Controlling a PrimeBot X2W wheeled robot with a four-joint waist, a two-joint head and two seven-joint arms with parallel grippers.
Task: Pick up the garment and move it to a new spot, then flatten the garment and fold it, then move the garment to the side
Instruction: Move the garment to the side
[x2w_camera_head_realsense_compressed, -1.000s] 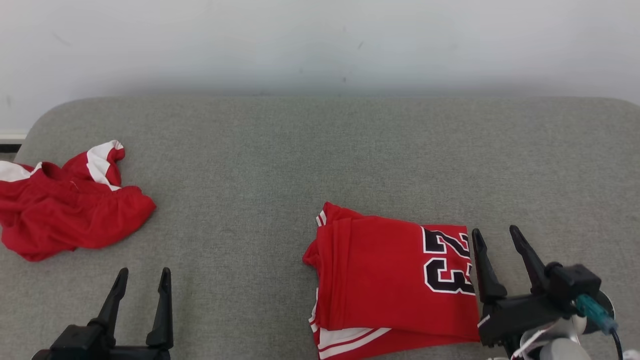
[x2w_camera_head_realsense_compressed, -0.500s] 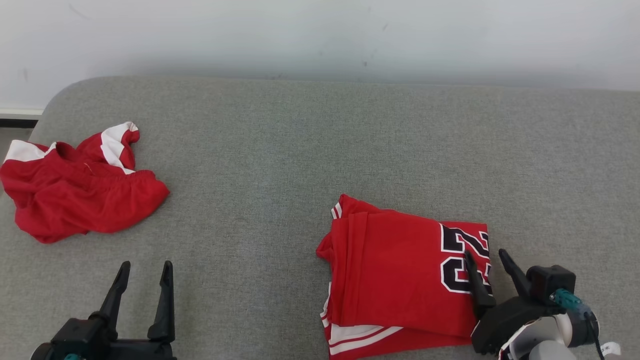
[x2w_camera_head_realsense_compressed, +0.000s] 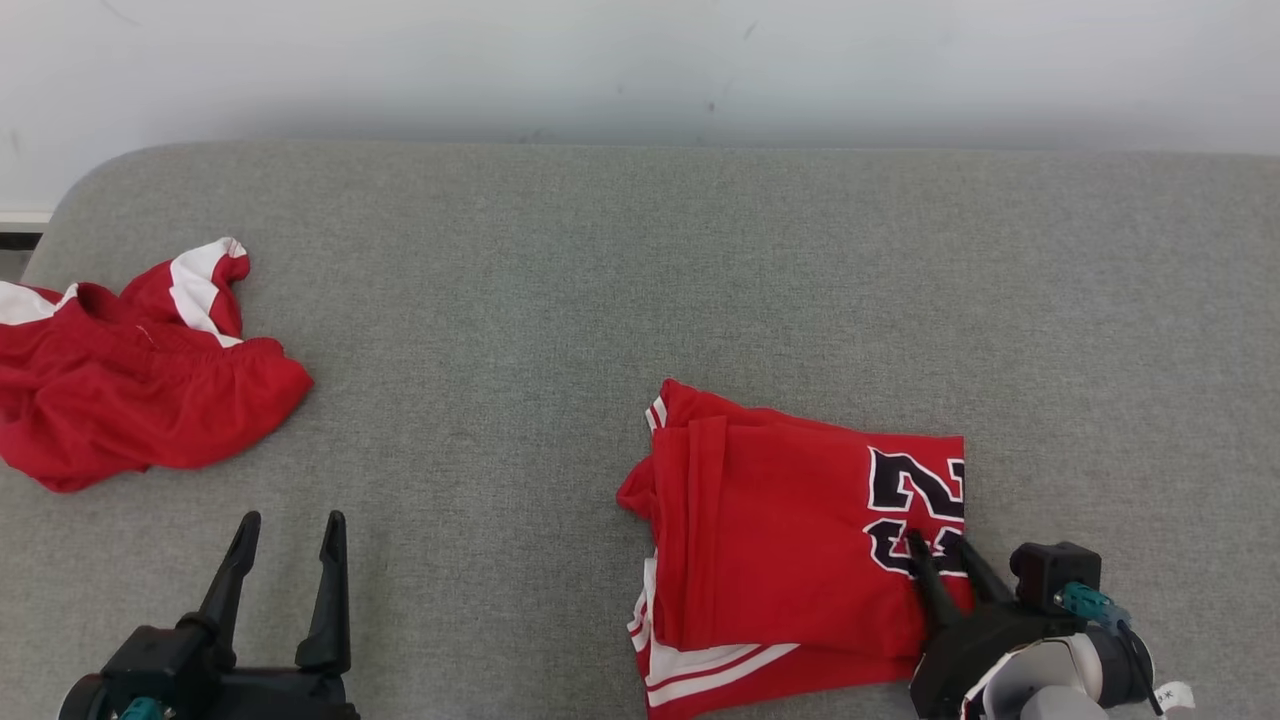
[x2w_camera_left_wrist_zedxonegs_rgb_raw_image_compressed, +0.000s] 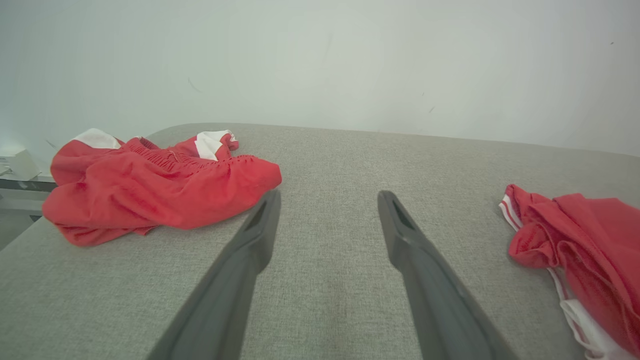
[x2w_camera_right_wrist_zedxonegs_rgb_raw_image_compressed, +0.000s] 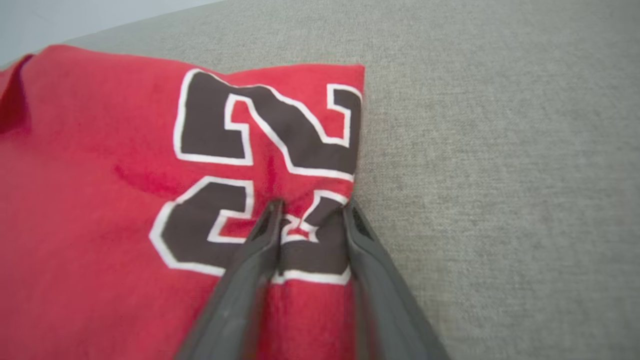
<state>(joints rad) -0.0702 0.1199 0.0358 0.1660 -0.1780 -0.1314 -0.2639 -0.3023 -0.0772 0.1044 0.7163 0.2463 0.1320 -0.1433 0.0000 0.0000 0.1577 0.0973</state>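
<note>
The folded red garment (x2w_camera_head_realsense_compressed: 790, 540) with a black "23" lies on the grey cushion at the lower right. My right gripper (x2w_camera_head_realsense_compressed: 938, 545) sits on its right edge, over the number. In the right wrist view the garment (x2w_camera_right_wrist_zedxonegs_rgb_raw_image_compressed: 100, 175) puckers between the two fingers of the right gripper (x2w_camera_right_wrist_zedxonegs_rgb_raw_image_compressed: 312, 205), which have narrowed onto a pinch of cloth at the fold. My left gripper (x2w_camera_head_realsense_compressed: 291, 522) stands open at the lower left, holding nothing; in the left wrist view the left gripper (x2w_camera_left_wrist_zedxonegs_rgb_raw_image_compressed: 328, 195) points across bare cushion, with the garment (x2w_camera_left_wrist_zedxonegs_rgb_raw_image_compressed: 590, 240) off to its right.
A crumpled red and white piece of clothing (x2w_camera_head_realsense_compressed: 140, 390) lies at the cushion's far left edge and, in the left wrist view (x2w_camera_left_wrist_zedxonegs_rgb_raw_image_compressed: 150, 190), just left of the open fingers. The grey cushion (x2w_camera_head_realsense_compressed: 600, 280) runs back to a pale wall (x2w_camera_head_realsense_compressed: 640, 60).
My right gripper has come down from beside the garment onto its right edge, and its fingers have narrowed onto the cloth. The head camera shifted a little. The left gripper stayed put.
</note>
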